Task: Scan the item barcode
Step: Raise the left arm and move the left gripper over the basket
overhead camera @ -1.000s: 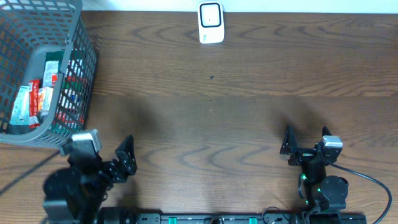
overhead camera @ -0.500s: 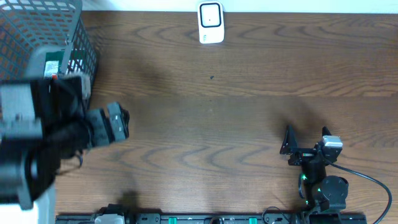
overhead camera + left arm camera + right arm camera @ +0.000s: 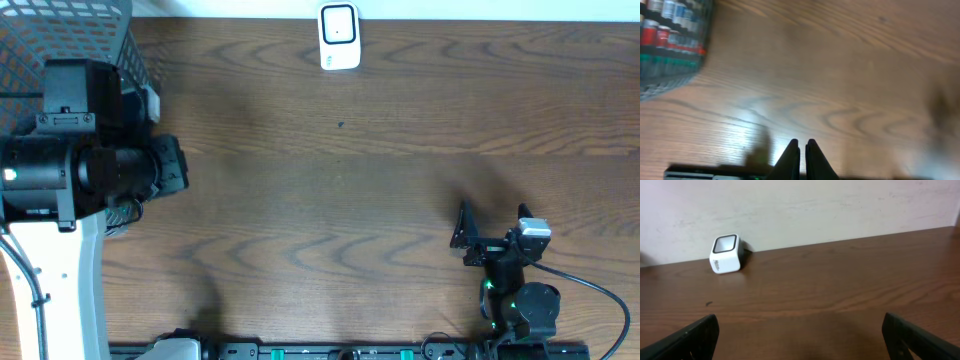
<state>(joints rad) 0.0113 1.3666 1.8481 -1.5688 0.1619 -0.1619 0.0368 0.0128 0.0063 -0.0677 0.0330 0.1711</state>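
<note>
The left arm (image 3: 90, 170) hangs over the far-left corner of the bench (image 3: 350, 200), covering most of the grey mesh basket (image 3: 120, 40) that stands there. In the left wrist view the left tool (image 3: 801, 146) has its two fingers pressed together with nothing between them, above bare wood. That view is blurred. The basket (image 3: 675, 75) fills its upper left corner, and red, green and pale packets (image 3: 660, 35) show through the mesh. These items are inside the basket. No barcode on them can be made out.

The right tool (image 3: 492, 222) sits near the front edge of the bench towards the right corner, well apart from the basket. Its fingers (image 3: 690, 335) are spread wide at the two lower corners of the right wrist view and hold nothing.

The white barcode scanner (image 3: 339, 37) stands upright at the middle of the far edge of the bench. In the right wrist view the scanner (image 3: 726, 254) is close to the pale wall (image 3: 800, 205).
</note>
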